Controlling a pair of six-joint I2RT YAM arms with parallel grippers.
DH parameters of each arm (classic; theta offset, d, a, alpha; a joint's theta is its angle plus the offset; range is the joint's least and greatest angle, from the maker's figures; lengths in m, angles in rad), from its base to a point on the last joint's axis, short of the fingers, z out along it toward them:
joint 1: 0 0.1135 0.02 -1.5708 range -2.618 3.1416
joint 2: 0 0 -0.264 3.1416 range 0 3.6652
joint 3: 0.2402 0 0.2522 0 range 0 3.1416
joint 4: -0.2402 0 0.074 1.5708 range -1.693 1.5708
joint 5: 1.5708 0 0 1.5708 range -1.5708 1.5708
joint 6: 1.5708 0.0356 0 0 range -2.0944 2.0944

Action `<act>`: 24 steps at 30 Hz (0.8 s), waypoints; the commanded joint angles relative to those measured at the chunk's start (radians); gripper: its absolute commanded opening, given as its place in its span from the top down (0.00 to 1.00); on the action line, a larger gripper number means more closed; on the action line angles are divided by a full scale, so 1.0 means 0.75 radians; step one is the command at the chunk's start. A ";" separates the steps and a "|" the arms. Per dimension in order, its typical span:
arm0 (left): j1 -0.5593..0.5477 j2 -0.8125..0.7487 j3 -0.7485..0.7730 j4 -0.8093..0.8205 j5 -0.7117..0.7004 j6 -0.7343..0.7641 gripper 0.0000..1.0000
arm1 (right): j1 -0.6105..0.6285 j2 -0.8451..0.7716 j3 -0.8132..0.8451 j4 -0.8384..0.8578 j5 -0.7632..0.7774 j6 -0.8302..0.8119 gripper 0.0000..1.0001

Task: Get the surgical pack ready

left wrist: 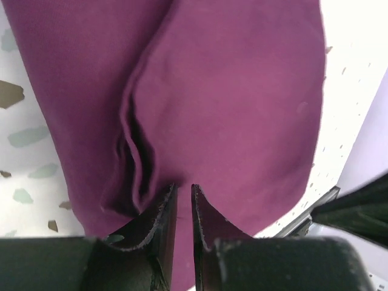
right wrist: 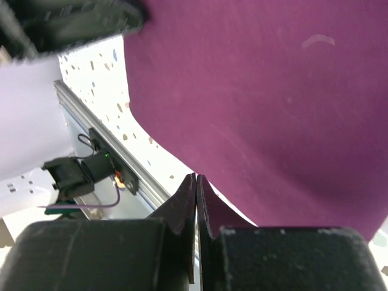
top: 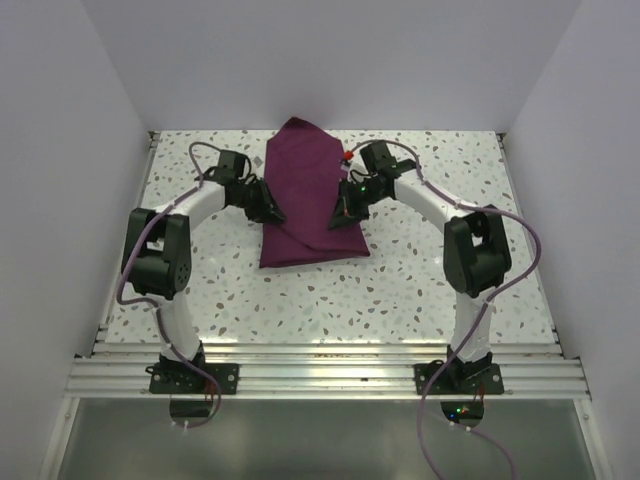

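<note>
The surgical pack shows as a folded deep-maroon cloth (top: 305,200) lying at the back middle of the speckled table (top: 420,290). My left gripper (top: 268,208) is at the cloth's left edge. In the left wrist view its fingers (left wrist: 183,188) stand a narrow slit apart with nothing pinched in between. My right gripper (top: 340,212) is at the cloth's right edge. Its jaws (right wrist: 196,177) are pressed together right at the hem of the cloth (right wrist: 260,91), and no fabric shows between them.
White walls close in the table on the left, back and right. A small red fitting sits on the right arm's wrist, next to the cloth. An aluminium rail (top: 320,375) runs along the near edge, carrying both arm bases.
</note>
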 commanded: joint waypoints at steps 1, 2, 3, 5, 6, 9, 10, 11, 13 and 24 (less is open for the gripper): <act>-0.004 0.081 0.112 -0.019 -0.017 -0.007 0.82 | -0.002 -0.112 -0.102 0.034 -0.068 -0.076 1.00; -0.004 0.093 0.126 -0.029 -0.027 -0.001 0.82 | -0.004 -0.126 -0.125 0.040 -0.062 -0.078 1.00; -0.004 0.101 0.144 -0.044 -0.037 0.011 0.82 | -0.010 -0.144 -0.143 0.049 -0.054 -0.084 1.00; -0.002 0.116 0.161 -0.094 -0.093 0.028 0.83 | -0.029 -0.145 -0.174 0.051 -0.039 -0.094 1.00; 0.000 0.118 0.191 -0.121 -0.103 0.052 0.86 | -0.041 -0.140 -0.170 0.041 -0.033 -0.098 1.00; 0.000 0.049 0.220 -0.134 -0.144 0.087 0.84 | -0.060 -0.161 -0.107 0.079 -0.002 -0.078 1.00; 0.000 0.004 0.228 -0.124 -0.140 0.089 0.81 | -0.062 -0.161 -0.046 0.118 0.028 -0.060 1.00; 0.000 -0.015 0.263 -0.123 -0.138 0.099 0.79 | -0.066 -0.151 -0.007 0.130 0.045 -0.045 1.00; 0.005 -0.035 0.296 -0.097 -0.113 0.107 0.70 | -0.084 -0.090 0.107 0.193 0.067 0.010 1.00; 0.019 0.359 0.574 0.102 0.093 0.042 0.81 | -0.172 0.428 0.617 0.304 -0.019 0.102 1.00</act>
